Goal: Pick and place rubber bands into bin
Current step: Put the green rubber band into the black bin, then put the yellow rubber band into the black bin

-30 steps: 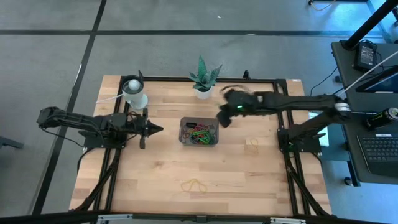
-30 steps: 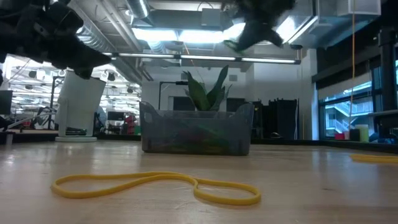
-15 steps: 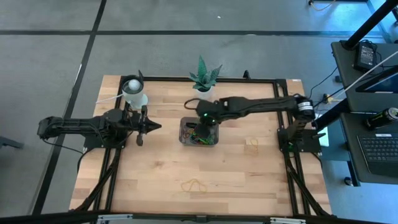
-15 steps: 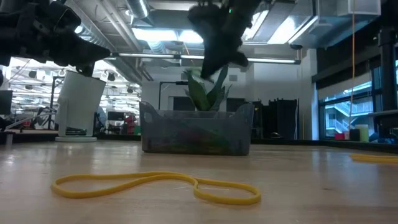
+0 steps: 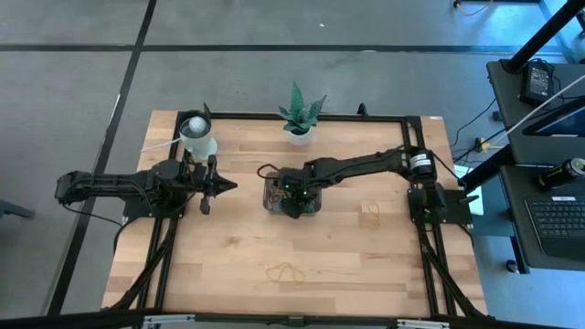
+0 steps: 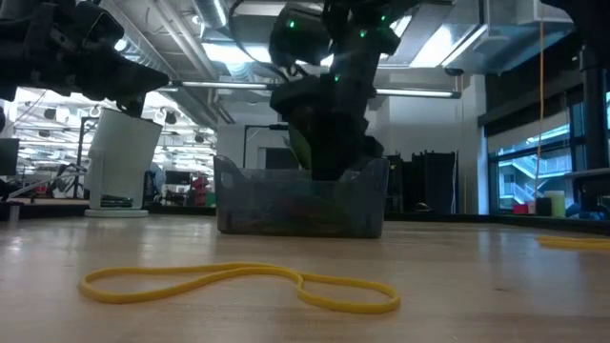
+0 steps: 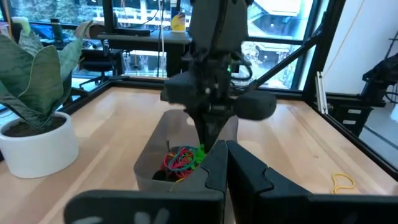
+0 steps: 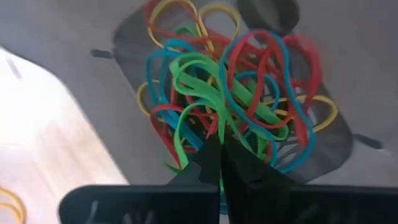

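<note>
Over the bin at the middle of the table, we find the right gripper lowered between the walls, fingers pressed together just above the pile of rubber bands. A second ago this arm was off to the bin's right, level with the potted plant; half a second ago it stood above the bin; now it has dropped into it. In the right wrist view the closed fingertips point straight into the tangle of green, red, blue and yellow loops. We cannot tell whether a band is pinched between them.

The left gripper waits to the left of the bin, also closed, beside the white cup, unchanged over that second.

We judge this descent to be the delivery step: the arm has brought itself to the drop point, and what this step still needs is for the fingers to part.

Two items are still outside the bin: a yellow band near the front edge of the table, and another yellow band to the bin's right. The task is therefore not complete.
</note>
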You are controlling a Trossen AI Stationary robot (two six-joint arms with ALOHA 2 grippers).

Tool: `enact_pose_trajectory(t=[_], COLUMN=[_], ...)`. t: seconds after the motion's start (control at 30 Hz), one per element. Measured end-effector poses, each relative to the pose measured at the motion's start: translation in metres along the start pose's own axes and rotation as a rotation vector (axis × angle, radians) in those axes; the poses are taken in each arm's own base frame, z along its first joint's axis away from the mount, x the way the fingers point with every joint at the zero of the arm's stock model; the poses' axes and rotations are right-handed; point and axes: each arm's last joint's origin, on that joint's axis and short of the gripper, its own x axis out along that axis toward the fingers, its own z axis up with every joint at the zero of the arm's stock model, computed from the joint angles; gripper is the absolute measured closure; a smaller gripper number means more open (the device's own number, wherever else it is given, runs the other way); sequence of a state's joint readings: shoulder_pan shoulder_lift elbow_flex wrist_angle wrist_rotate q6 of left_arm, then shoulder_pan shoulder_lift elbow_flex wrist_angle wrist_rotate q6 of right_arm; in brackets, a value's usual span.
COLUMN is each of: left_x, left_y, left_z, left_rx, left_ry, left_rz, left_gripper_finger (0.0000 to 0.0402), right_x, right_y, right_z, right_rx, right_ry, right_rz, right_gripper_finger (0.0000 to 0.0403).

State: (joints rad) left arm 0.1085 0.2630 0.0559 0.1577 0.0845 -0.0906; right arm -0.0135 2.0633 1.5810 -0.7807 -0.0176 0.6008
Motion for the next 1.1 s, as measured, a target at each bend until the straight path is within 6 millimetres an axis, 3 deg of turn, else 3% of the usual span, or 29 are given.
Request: enact_pose_trajectory(t=[0.17, 0.33, 0.63, 0.83, 0.93, 1.1], left_x=[0.0, 0.0, 0.0, 0.0, -0.001, -0.005], left_y=[0.0, -0.001, -0.001, -0.001, -0.002, -0.011], left_z=[0.0, 0.0, -0.001, 0.0, 0.011, 0.042], left_rx=[0.0, -0.001, -0.001, -0.01, -0.022, 0.01], left_ry=[0.005, 0.006, 0.009, 0.014, 0.064, 0.234], left_rz=[0.0, -0.02, -0.041, -0.02, 0.017, 0.029], left_gripper_finger=[0.04, 0.04, 0.04, 0.04, 0.04, 0.04], right_x=[0.01, 0.004, -0.041, -0.067, -0.085, -0.127], right_y=[0.0, 0.001, 0.004, 0.004, 0.005, 0.008], right_z=[-0.001, 0.0, 0.004, 0.003, -0.003, -0.034], right_rx=[0.029, 0.029, 0.02, -0.004, -0.045, -0.122], right_ry=[0.021, 0.006, -0.106, -0.158, -0.187, -0.283], right_rz=[-0.002, 0.01, 0.078, 0.111, 0.095, -0.143], right_gripper_finger=[0.0394, 0.0356, 0.0293, 0.0277, 0.028, 0.0297])
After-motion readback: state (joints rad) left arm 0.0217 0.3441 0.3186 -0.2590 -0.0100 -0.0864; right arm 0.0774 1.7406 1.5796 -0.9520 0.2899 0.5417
